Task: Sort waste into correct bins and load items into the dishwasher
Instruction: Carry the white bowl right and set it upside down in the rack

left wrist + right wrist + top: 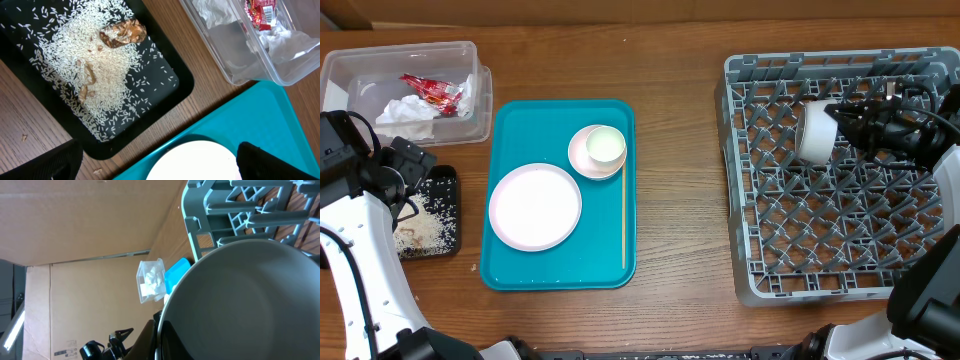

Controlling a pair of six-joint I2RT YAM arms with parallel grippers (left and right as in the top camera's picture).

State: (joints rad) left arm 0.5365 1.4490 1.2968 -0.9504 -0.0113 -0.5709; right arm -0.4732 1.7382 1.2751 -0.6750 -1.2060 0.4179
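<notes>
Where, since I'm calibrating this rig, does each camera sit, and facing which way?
Overhead: above the table, looking straight down on teal tray and dish rack; left arm and right arm show.
Left wrist: on the left arm, facing down at the black tray; the left pincer, open, frames the bottom corners.
Right wrist: on the right arm, facing sideways across the rack; the right pincer grips the bowl filling the view.
Shared: all three show the clear tub.

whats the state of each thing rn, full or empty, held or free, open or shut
clear tub: holds napkin and red wrapper
black tray: holds rice scraps
pink plate: empty, flat on teal tray
white cup: upright on pink saucer
chopstick: lying on teal tray
bowl: on its side in dish rack, gripped
left end effector: open, empty
right end effector: shut on bowl
</notes>
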